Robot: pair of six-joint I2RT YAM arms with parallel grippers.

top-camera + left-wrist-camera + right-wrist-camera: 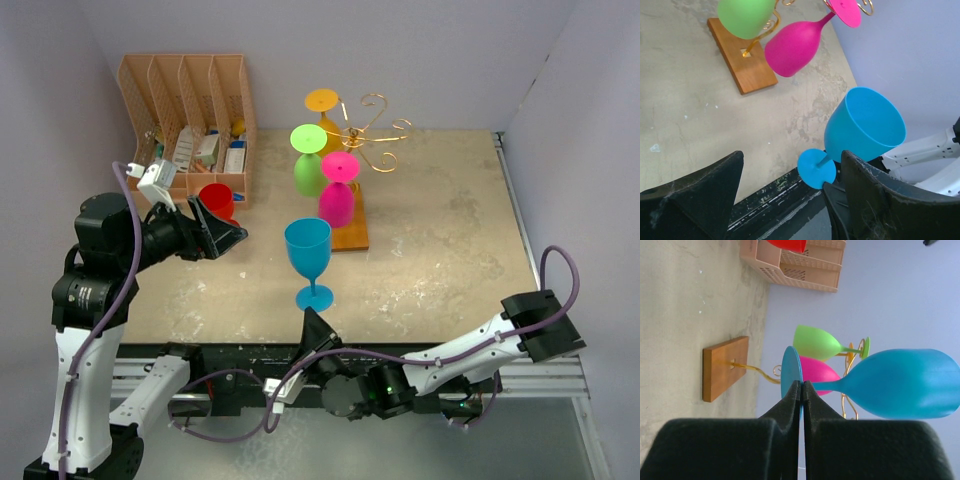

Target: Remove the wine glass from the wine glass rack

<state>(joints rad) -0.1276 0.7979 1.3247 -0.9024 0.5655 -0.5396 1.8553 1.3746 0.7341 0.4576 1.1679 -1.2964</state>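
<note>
The gold wire rack (367,133) stands on its wooden base (351,234). A green glass (308,162), a pink glass (337,193) and an orange glass (322,103) hang on it. The blue wine glass (307,254) is off the rack, upright over the near part of the table. My right gripper (315,322) is shut on the rim of its foot (791,372), jaws pinching the disc (802,385). My left gripper (222,222) is open and empty. In the left wrist view, the blue glass (865,127) shows beyond the open gripper (792,157).
A peach slotted organizer (190,115) with small items stands at the back left. A red glass (215,197) sits in front of it, partly behind my left gripper. Purple walls close the back and sides. The black rail (250,360) runs along the near edge.
</note>
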